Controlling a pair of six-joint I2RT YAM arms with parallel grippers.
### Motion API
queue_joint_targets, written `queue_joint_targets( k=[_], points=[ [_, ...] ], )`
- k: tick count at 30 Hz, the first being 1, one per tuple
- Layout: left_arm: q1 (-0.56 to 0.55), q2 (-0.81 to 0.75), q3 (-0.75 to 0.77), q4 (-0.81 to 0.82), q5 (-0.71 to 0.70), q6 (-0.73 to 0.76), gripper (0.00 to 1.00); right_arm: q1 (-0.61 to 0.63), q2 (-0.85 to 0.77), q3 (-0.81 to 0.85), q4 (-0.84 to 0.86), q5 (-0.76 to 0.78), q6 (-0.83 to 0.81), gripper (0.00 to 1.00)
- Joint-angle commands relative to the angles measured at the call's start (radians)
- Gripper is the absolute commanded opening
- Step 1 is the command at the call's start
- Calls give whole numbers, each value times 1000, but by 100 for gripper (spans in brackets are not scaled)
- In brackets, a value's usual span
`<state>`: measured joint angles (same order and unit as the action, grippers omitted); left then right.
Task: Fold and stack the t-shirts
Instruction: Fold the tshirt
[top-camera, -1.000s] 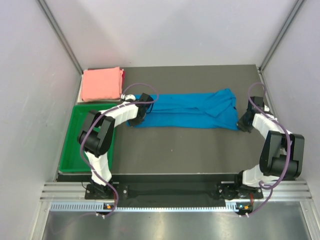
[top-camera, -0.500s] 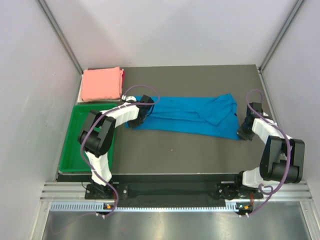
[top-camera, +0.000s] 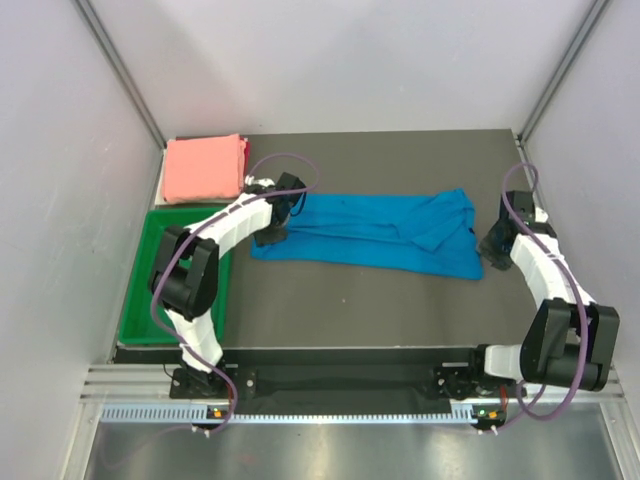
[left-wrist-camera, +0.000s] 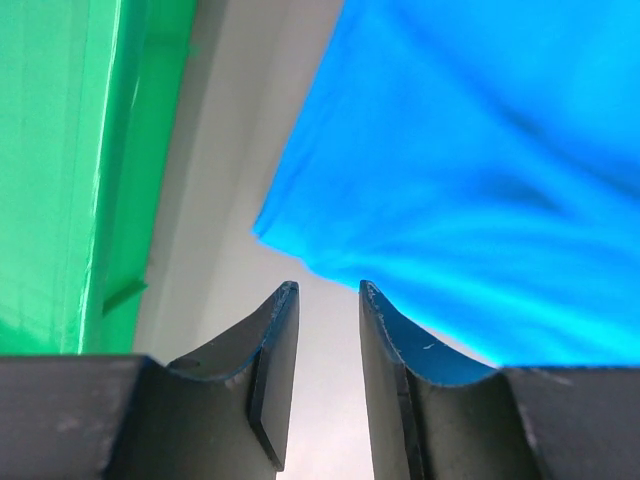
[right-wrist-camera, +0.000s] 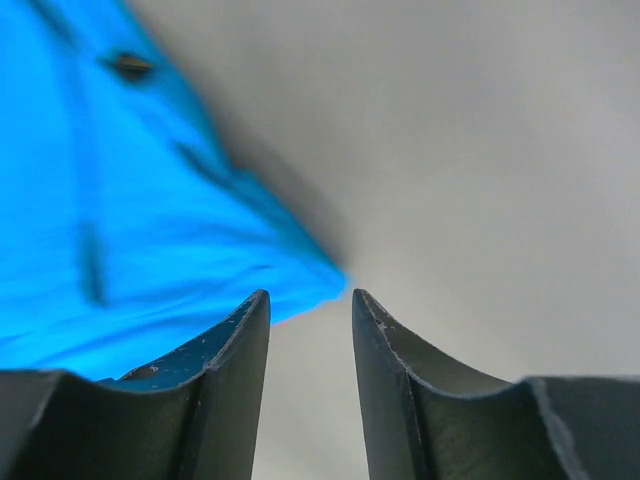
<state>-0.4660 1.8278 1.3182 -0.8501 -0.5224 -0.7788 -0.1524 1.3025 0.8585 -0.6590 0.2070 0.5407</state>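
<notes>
Open mat on the near half of the table (top-camera: 350, 310), from the arm bases up to the blue shirt (top-camera: 375, 232). The far strip behind the shirt is passable too. Left edge is blocked by the green tray (top-camera: 135, 310) walls, with the folded pink shirt (top-camera: 204, 168) in the far-left corner. Left gripper (left-wrist-camera: 328, 290) is above the shirt's left end. Right gripper (right-wrist-camera: 310, 295) is just off the shirt's right corner, side wall (top-camera: 600, 200) near.
</notes>
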Motion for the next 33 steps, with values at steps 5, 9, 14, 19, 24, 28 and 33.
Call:
queue_joint_targets(
  k=[5,9,14,19,24,28,33],
  points=[
    [55,37,87,49,172,55,36,140,9,13,168,-150,185,45],
    [84,96,107,82,176,64,36,212,30,2,274,-135,290,50],
    [112,146,156,94,170,70,36,246,139,36,337,-141,386,54],
    [125,197,183,98,171,59,36,272,198,60,338,-120,445,54],
    [127,245,226,71,118,61,35,286,230,53,354,-101,478,53],
    [127,245,249,54,73,67,35,298,245,40,377,-84,489,53],
    [124,235,240,5,47,62,34,298,279,43,420,-83,489,43]
  ],
)
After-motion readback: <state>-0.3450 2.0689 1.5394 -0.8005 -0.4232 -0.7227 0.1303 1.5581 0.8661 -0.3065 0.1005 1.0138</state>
